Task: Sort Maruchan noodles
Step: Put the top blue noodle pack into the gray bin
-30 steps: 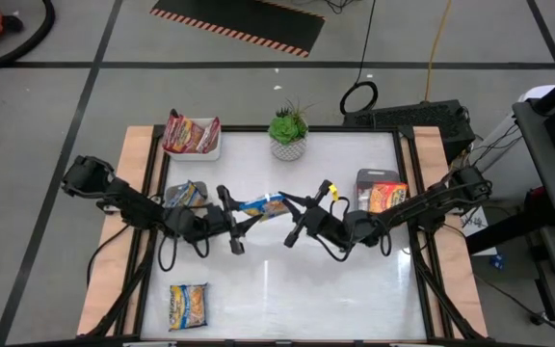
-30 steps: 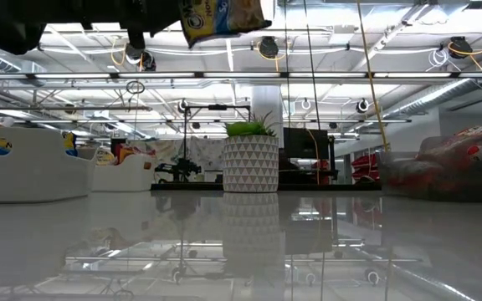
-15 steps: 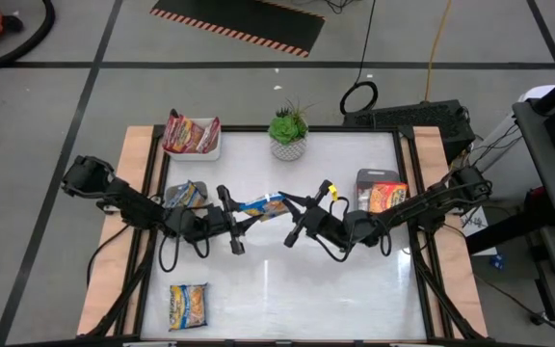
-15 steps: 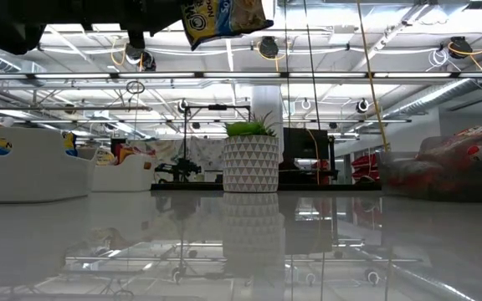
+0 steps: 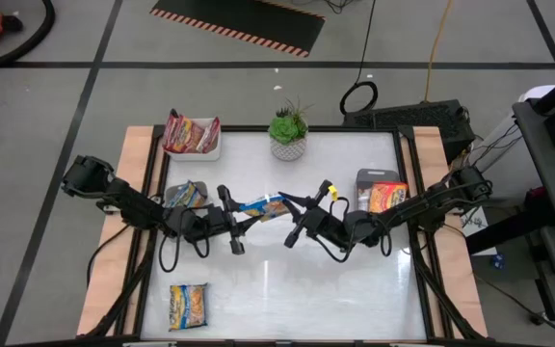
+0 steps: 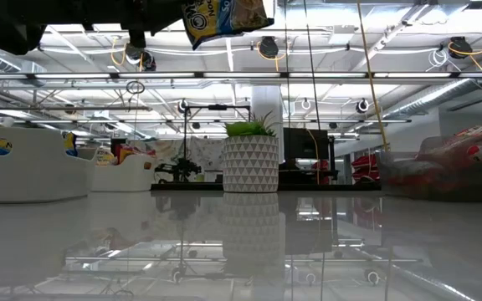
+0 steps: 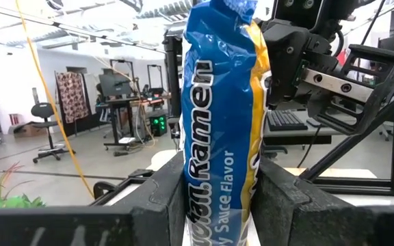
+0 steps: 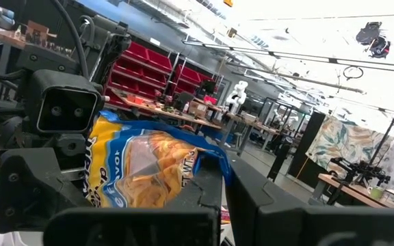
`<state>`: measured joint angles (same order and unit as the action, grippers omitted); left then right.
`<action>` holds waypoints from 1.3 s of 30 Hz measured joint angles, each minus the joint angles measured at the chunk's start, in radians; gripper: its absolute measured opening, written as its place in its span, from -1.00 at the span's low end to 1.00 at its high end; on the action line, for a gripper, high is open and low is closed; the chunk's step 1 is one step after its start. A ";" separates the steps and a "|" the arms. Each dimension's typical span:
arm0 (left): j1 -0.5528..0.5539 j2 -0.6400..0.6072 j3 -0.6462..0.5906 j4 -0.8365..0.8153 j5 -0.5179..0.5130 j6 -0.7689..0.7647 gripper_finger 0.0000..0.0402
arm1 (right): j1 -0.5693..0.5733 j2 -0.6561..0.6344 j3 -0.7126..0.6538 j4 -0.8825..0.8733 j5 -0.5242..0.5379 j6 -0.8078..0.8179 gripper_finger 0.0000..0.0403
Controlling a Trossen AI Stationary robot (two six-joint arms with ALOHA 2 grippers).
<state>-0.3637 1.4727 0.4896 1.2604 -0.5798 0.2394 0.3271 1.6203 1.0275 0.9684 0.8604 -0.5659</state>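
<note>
Blue ramen packet (image 5: pixel 261 204) stays clamped between both end effectors.

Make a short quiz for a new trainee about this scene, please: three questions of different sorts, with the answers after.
1. True or false: the blue packet lies flat on the table.
2. Which grippers hold it? A) left only B) right only C) both
3. Fill in: the potted plant stands at the table's ___ edge.

Key: 1. False, it is held above the table. 2. C, the left gripper and the right gripper each grip one end. 3. Far.
</note>
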 joint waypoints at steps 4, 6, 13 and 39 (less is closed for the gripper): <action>0.000 0.000 0.000 0.000 0.001 0.010 -0.37 | 0.000 0.000 0.000 0.000 0.000 0.000 -1.00; 0.000 0.000 0.000 0.000 0.003 0.014 -0.37 | 0.000 0.000 0.000 0.000 -0.001 -0.004 -1.00; 0.000 0.000 0.000 0.012 0.004 0.018 -0.37 | 0.000 0.000 0.000 0.000 -0.002 -0.023 -1.00; 0.000 -0.003 0.000 -0.002 0.009 0.040 -0.37 | 0.015 -0.063 0.000 -0.063 0.060 -0.071 -0.37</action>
<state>-0.3641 1.4693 0.4896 1.2580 -0.5704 0.2794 0.3420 1.5570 1.0275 0.9054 0.9199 -0.6365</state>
